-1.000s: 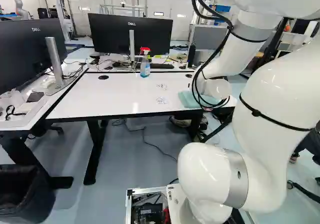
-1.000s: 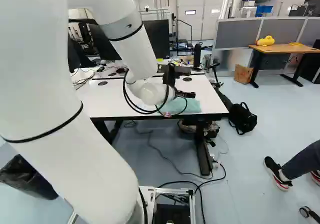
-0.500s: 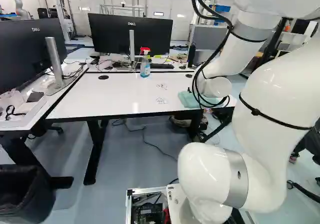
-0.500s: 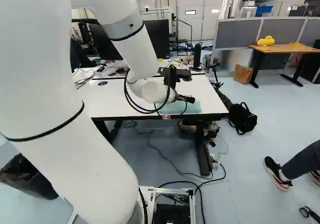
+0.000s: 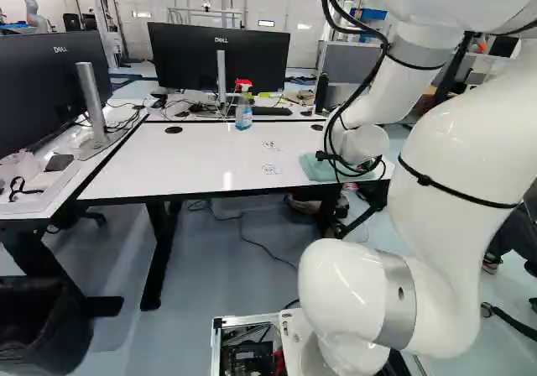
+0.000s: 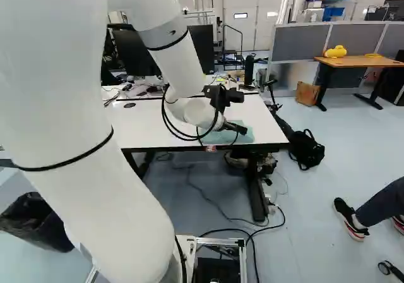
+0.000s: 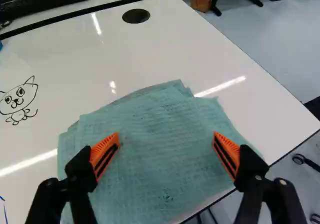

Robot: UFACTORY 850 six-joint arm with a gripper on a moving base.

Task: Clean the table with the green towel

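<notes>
- The gripper (image 6: pixel 241 129) hangs over the right end of the bench (image 5: pixel 168 162), pointing down at the green towel (image 7: pixel 155 149).
- Its fingers (image 7: pixel 105 153) stand wide apart with nothing gripped; they are seemingly just above the cloth, though the height is hard to judge.
- The towel lies spread in uneven layers, under and ahead of the fingers, its near side close to the bench's front edge.
- A wider strip of white top separates it from the bench's right side edge.
- The broadest stretch of bench runs left from the towel; a cat drawing (image 7: pixel 19 103) sits there, well apart from the cloth.
- Beyond the towel, a round hole (image 7: pixel 136 16) lies near the far edge.
- A spray bottle (image 5: pixel 243 113) stands upright by that edge, in front of a monitor (image 5: pixel 185 57).
</notes>
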